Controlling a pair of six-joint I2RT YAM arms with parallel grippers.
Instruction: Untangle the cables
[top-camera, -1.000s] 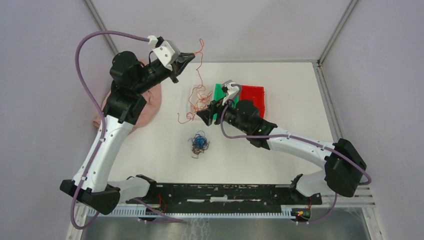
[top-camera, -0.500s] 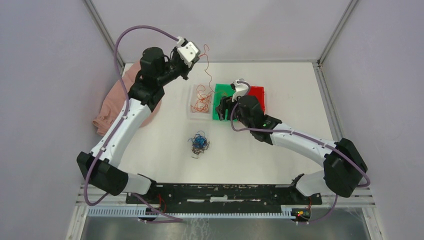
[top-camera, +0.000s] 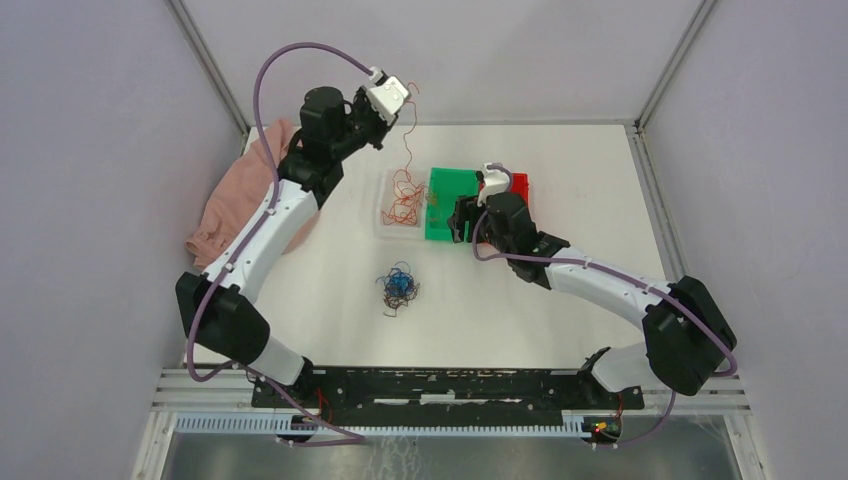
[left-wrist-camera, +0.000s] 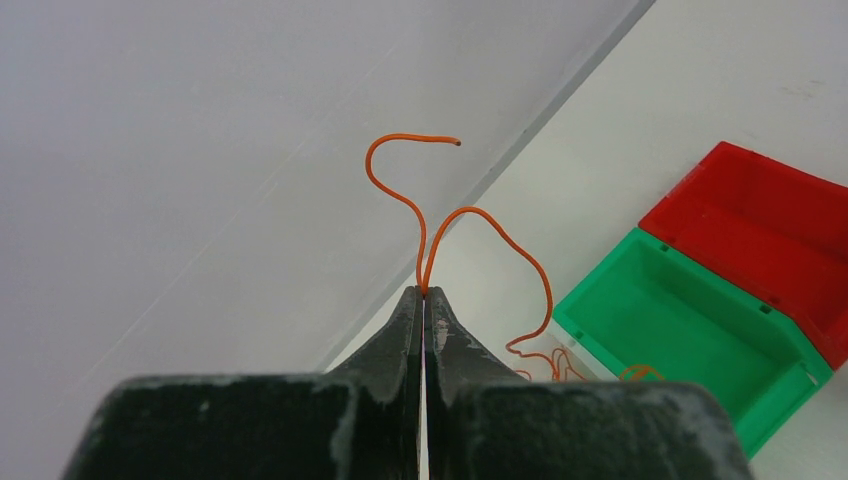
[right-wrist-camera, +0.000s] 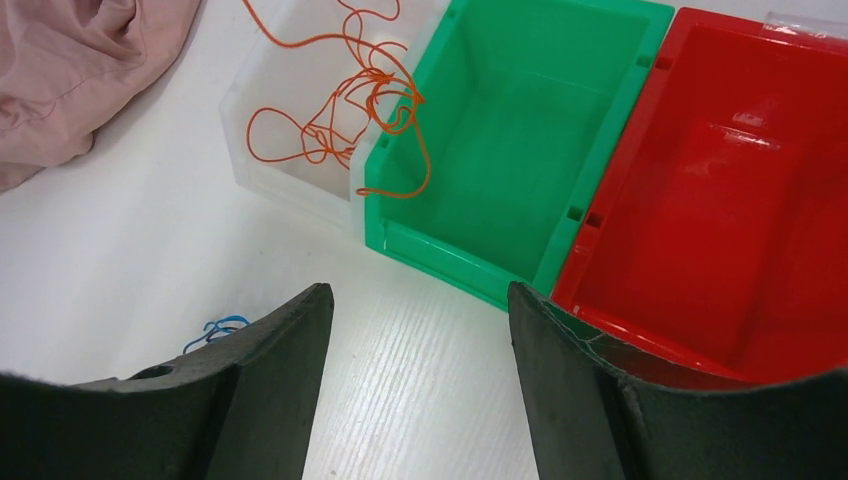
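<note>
My left gripper (top-camera: 402, 103) is raised near the back wall and shut on an orange-red wire (left-wrist-camera: 482, 217), pinched at the fingertips (left-wrist-camera: 424, 292). The wire (top-camera: 406, 150) hangs down into a bunch of orange wires (top-camera: 403, 203) lying in a clear bin (top-camera: 383, 222). In the right wrist view one loop of the bunch (right-wrist-camera: 345, 120) hangs over the green bin's rim. A small tangle of blue and dark wires (top-camera: 398, 286) lies on the table; its blue edge (right-wrist-camera: 215, 327) shows in the right wrist view. My right gripper (top-camera: 462, 220) is open and empty above the green bin (right-wrist-camera: 420, 290).
A green bin (top-camera: 452, 190) and a red bin (top-camera: 520, 190) stand side by side right of the clear bin (right-wrist-camera: 262, 170); both show in the right wrist view, green (right-wrist-camera: 500, 130) and red (right-wrist-camera: 720, 180). A pink cloth (top-camera: 240, 195) lies at the left edge.
My left gripper has moved right and back with the orange wire, and the orange bunch has settled into the clear bin. My right gripper has moved right, away from the bunch.
</note>
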